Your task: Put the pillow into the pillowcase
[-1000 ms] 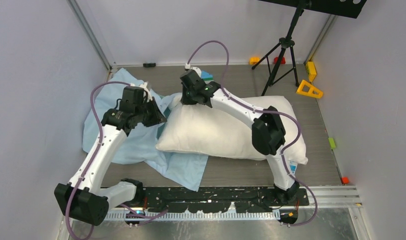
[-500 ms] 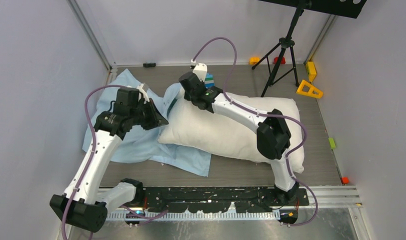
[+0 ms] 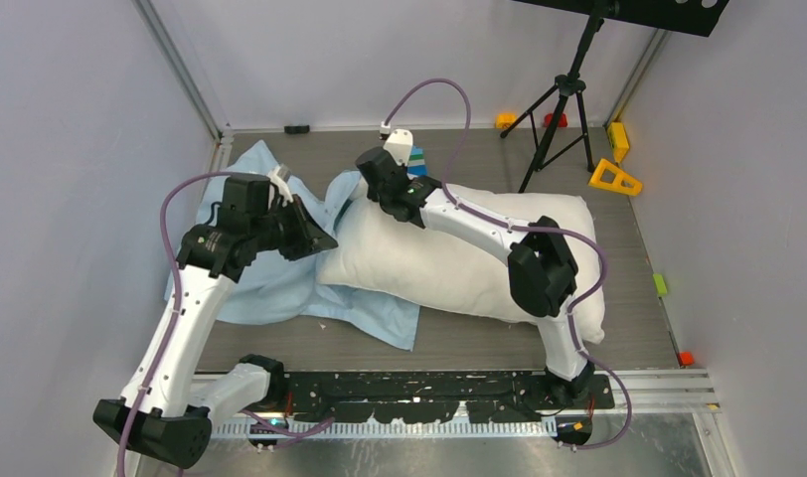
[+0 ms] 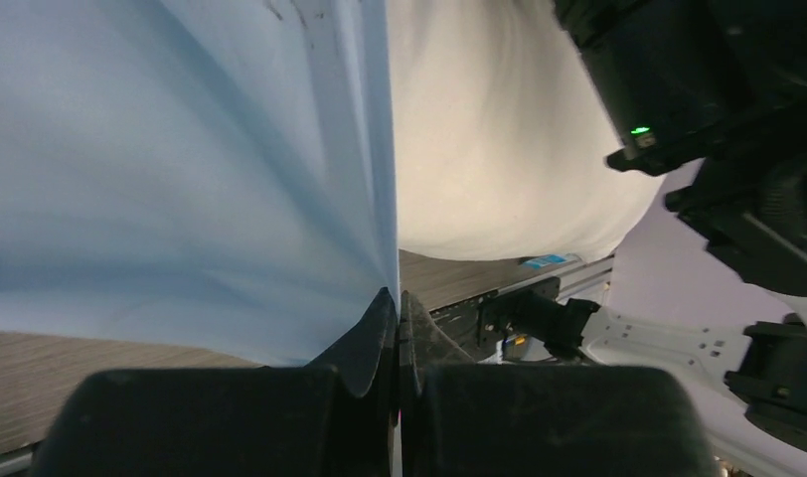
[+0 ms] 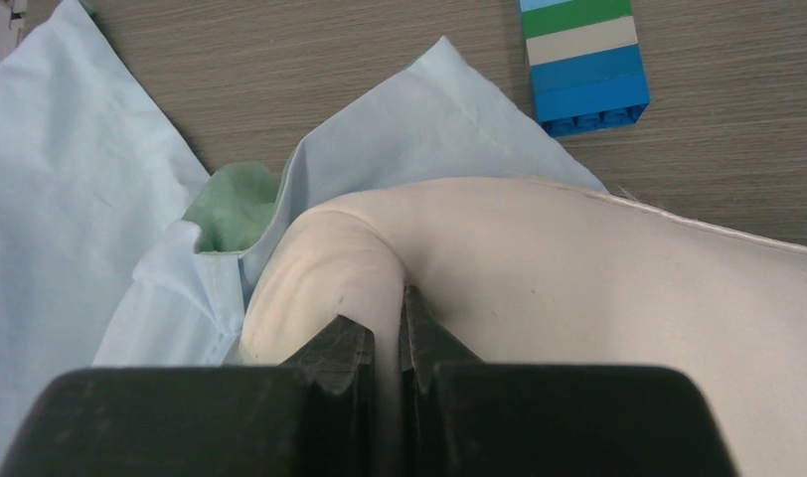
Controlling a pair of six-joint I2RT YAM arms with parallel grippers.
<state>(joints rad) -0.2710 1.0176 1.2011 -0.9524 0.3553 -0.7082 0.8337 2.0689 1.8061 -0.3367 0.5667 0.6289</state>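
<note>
Shifted farther back: the pillow (image 3: 449, 260) corner, just beside the pillowcase (image 3: 265, 288) mouth.
Right end effector (image 5: 388, 318) pinches that white corner; left end effector (image 4: 398, 310) pinches the blue hem; pillow lies across the surface (image 3: 479, 343), tag (image 4: 546, 260) unreadable.

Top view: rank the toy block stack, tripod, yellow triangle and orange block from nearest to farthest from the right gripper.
From the right gripper:
1. toy block stack, just behind it.
2. tripod, back right.
3. yellow triangle, right of the tripod.
4. orange block, near right edge.
</note>
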